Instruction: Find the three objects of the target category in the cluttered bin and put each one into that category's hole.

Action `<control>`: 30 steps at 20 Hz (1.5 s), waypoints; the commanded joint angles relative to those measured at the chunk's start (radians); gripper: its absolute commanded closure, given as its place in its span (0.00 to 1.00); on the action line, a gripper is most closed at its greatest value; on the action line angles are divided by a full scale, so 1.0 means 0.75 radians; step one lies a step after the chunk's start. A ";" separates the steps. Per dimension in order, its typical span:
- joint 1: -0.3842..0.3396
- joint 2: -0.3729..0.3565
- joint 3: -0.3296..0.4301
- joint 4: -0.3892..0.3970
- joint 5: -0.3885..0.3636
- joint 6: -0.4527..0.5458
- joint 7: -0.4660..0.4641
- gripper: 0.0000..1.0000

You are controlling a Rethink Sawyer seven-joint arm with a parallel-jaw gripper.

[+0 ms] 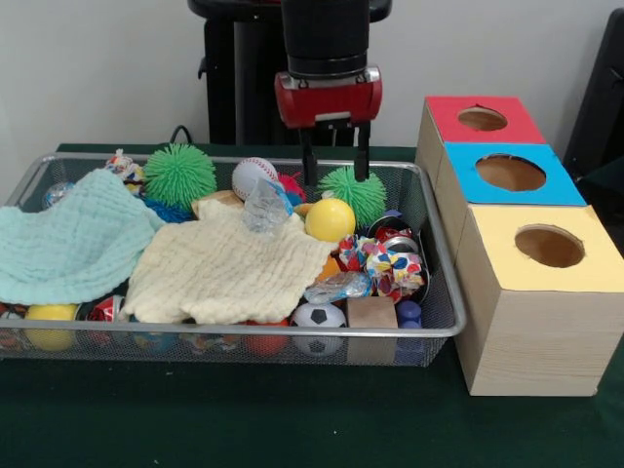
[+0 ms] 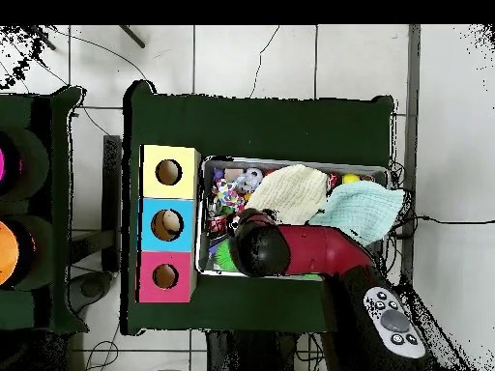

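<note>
The wire-mesh bin (image 1: 244,331) is full of clutter. My gripper (image 1: 334,161) hangs open and empty over its back right part, fingertips just above a green spiky ball (image 1: 353,194). No plush animal toy shows clearly. A tan piece (image 1: 216,201) pokes out beside the baseball (image 1: 253,176), and I cannot tell what it is. The red-topped box's hole (image 1: 482,119) is at the back right, beyond the bin. In the overhead view the arm (image 2: 309,247) covers the gripper and part of the bin (image 2: 290,161); the red box's hole (image 2: 165,275) lies to the left.
A mint cloth (image 1: 68,234) and a pale yellow cloth (image 1: 229,265) cover much of the bin. Around them lie a second green spiky ball (image 1: 179,173), a yellow ball (image 1: 331,219), a soccer ball (image 1: 319,317) and a wooden block (image 1: 371,312). Blue-topped (image 1: 510,173) and yellow-topped (image 1: 549,246) boxes stand nearer.
</note>
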 commanded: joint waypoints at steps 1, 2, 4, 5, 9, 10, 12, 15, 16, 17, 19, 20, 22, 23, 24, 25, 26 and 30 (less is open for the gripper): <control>0.019 0.106 -0.078 0.058 -0.041 -0.092 0.210 0.00; 0.017 0.110 -0.077 0.064 -0.040 -0.108 0.208 0.00; 0.033 0.099 -0.101 0.066 -0.048 -0.126 0.212 0.00; 0.054 0.089 -0.122 0.062 -0.053 -0.126 0.217 0.00; 0.051 0.042 -0.125 0.081 -0.034 -0.108 0.201 0.00; 0.048 0.022 -0.124 0.090 -0.030 -0.101 0.195 0.00; 0.038 -0.029 -0.117 0.110 -0.018 -0.073 0.181 0.00; 0.029 -0.097 -0.113 0.132 -0.009 -0.036 0.160 0.00; 0.027 -0.114 -0.112 0.135 -0.004 -0.027 0.156 0.00; 0.026 -0.131 -0.110 0.138 0.000 -0.018 0.152 0.00; 0.009 -0.164 -0.091 0.153 0.015 0.000 0.139 0.00; 0.005 -0.188 -0.081 0.153 0.031 0.030 0.130 0.00; -0.009 -0.213 -0.059 0.149 0.055 0.064 0.116 0.00; -0.018 -0.215 -0.045 0.138 0.068 0.080 0.108 0.00; -0.024 -0.215 -0.038 0.133 0.076 0.089 0.102 0.00; -0.028 -0.217 -0.034 0.130 0.080 0.092 0.099 0.00; -0.034 -0.221 -0.031 0.123 0.085 0.106 0.087 0.00; -0.087 -0.258 -0.017 0.126 0.093 0.162 0.026 0.00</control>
